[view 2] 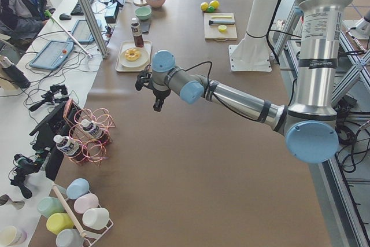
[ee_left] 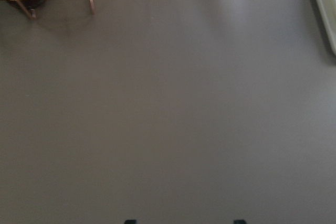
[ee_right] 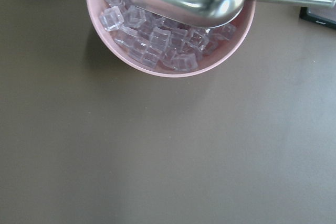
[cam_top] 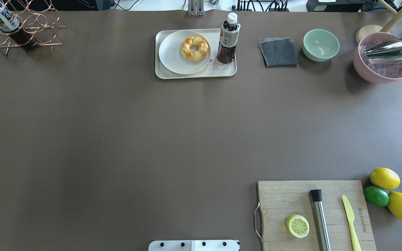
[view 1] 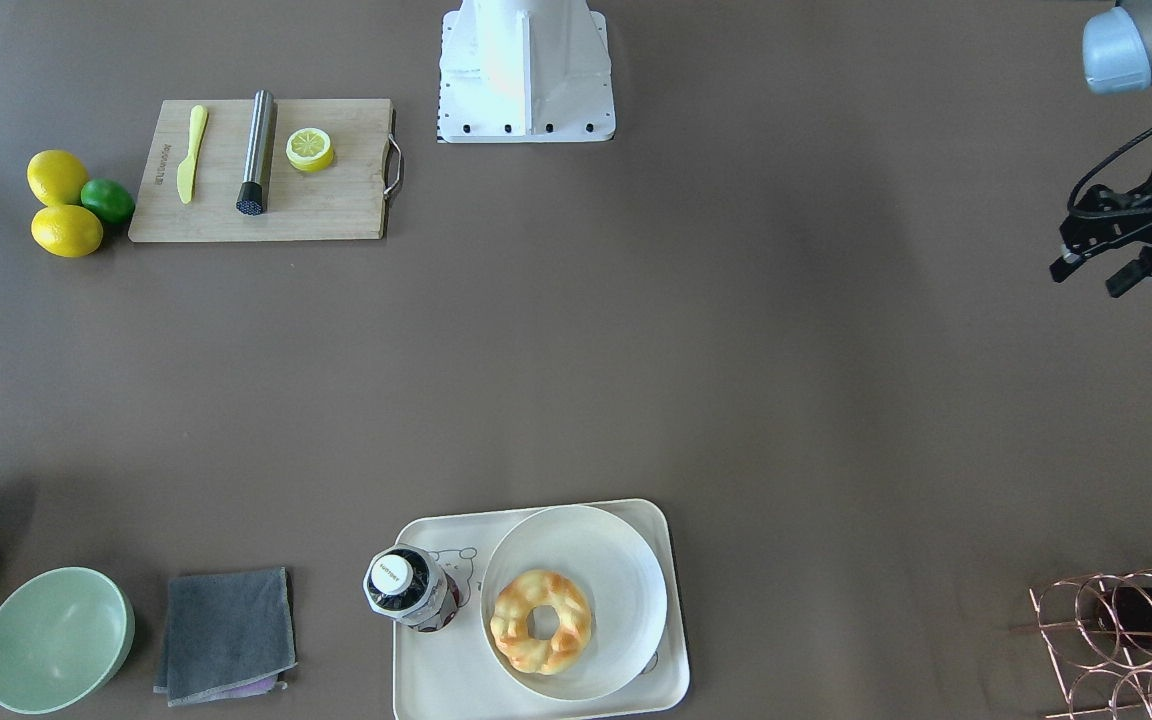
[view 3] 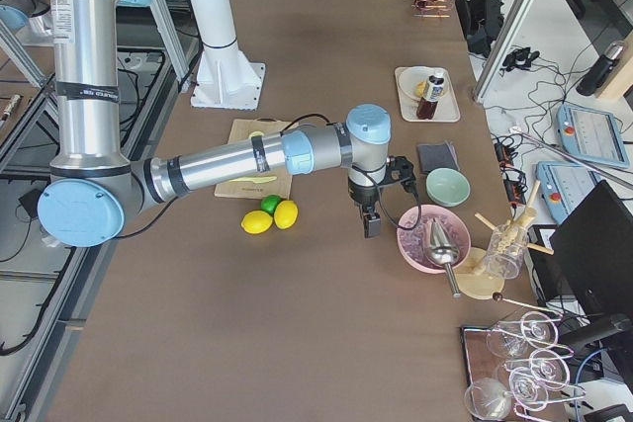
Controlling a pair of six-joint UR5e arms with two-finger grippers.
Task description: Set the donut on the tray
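I see donut (cam_top: 194,48) flat, hole up (a ring, no long axis), on plate (cam_top: 171,57) in tray (cam_top: 194,74), mid far edge of brown table (cam_top: 117,139). Left gripper (view 1: 1094,278) spread, empty; right gripper (view 3: 371,216): open, empty.

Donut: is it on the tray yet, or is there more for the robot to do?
Done, it seems: the donut lies on the round plate, which sits on the tray. In hand: nothing seen; the left gripper hangs open over bare table, and the right gripper is by the pink bowl, open too. Left: probably nothing, unless the donut must touch the tray itself.
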